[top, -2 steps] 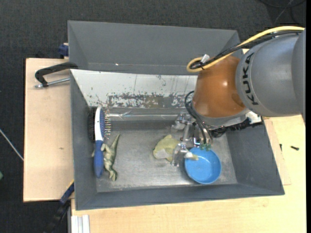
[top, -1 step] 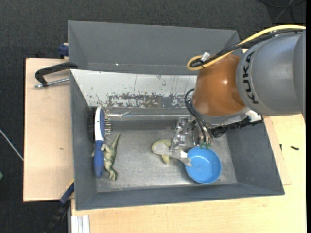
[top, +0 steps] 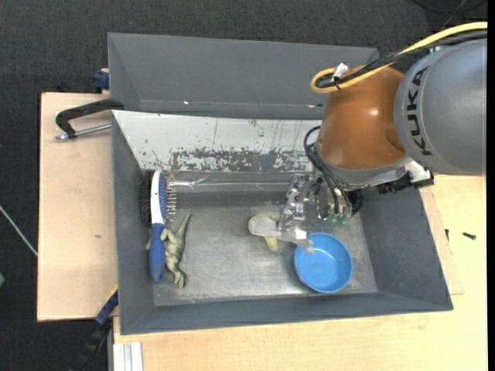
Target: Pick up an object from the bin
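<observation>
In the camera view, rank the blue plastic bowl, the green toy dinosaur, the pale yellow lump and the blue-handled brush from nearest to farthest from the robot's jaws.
1. Pale yellow lump, bin's middle, and round blue plastic bowl, front right: too close to call.
2. Green toy dinosaur, left side.
3. Blue-handled brush, along the left wall.

Grey bin [top: 224,265], blue brush [top: 157,230], green dinosaur [top: 177,250] left, pale lump [top: 263,226], blue bowl [top: 323,265] right
</observation>
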Motion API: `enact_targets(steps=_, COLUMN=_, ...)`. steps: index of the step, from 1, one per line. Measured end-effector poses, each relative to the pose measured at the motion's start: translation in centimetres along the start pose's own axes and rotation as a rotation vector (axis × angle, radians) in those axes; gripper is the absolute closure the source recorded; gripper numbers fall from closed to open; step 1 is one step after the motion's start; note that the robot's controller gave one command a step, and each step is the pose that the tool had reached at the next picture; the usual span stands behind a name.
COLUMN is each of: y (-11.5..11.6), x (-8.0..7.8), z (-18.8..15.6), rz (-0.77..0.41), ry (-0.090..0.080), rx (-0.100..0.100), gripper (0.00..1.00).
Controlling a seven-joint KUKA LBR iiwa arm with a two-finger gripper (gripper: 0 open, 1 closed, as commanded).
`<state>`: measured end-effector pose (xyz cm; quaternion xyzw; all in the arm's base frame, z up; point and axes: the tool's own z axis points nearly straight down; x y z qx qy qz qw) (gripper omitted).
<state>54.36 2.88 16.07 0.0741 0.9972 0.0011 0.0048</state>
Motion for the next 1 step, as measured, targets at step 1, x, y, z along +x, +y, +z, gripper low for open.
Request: enact_targets(steps=1, y=1.41, x=-0.88, z=-8.98, rz=0.004, ry=-0.005, rx=-0.002, gripper=1.00)
